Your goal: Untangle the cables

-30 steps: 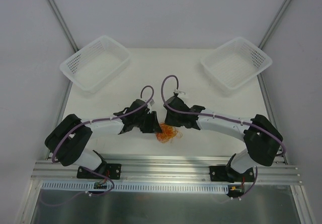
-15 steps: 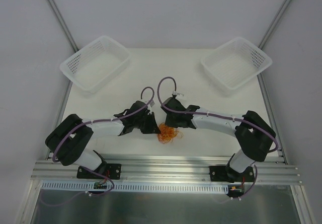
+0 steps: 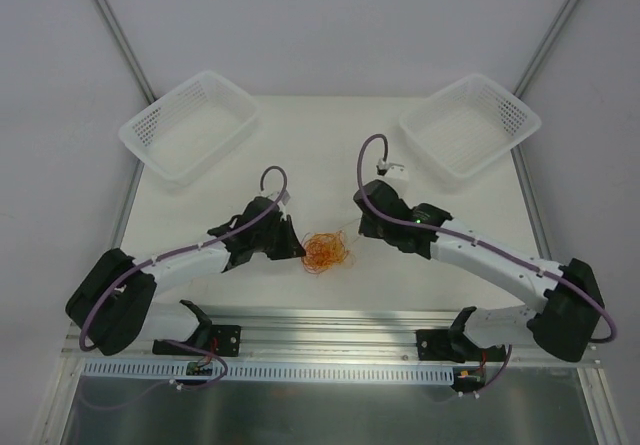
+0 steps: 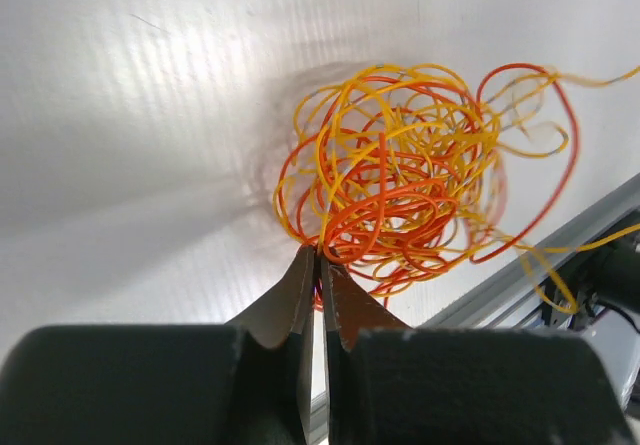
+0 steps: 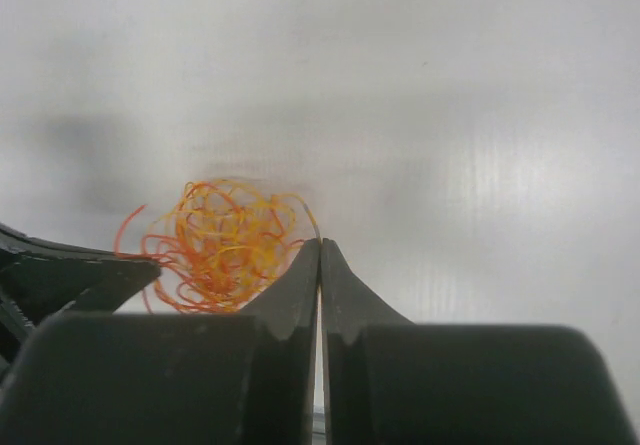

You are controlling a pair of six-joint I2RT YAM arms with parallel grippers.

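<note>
The cables [image 3: 325,253] sit as one loose orange-yellow and red ball near the middle of the white table [image 3: 300,145], between the two arms and a bit toward the near edge. Left gripper [image 4: 318,267] is pinched tight on the ball's near rim, with a couple of red and orange loops running in between the tips. Right gripper [image 5: 320,253] is closed to a sliver too, and a single thin yellow strand seems to run from the ball up to its tips. So it prob. has just that one, though the wire is too fine to be sure.

Step in hand, as I read it: pull apart, one claw anchoring the bundle, the other drawing a strand out. To do it well:

- Pull slow and level, away from each other, low over the table; a fast tug would likely cinch the knot instead of loosening it.
- Watch the strand on the right. If the whole ball drags along w/ it, stop and re-grip elsewhere.
- Left has several loops at once, so it works as an anchor, not for picking out one wire.
- These wires are hair-thin and springy — they can slip from shut tips w/o any sign.

White baskets [image 3: 145,123] [image 3: 505,115] sit at the far corners, well apart from the ball.
</note>
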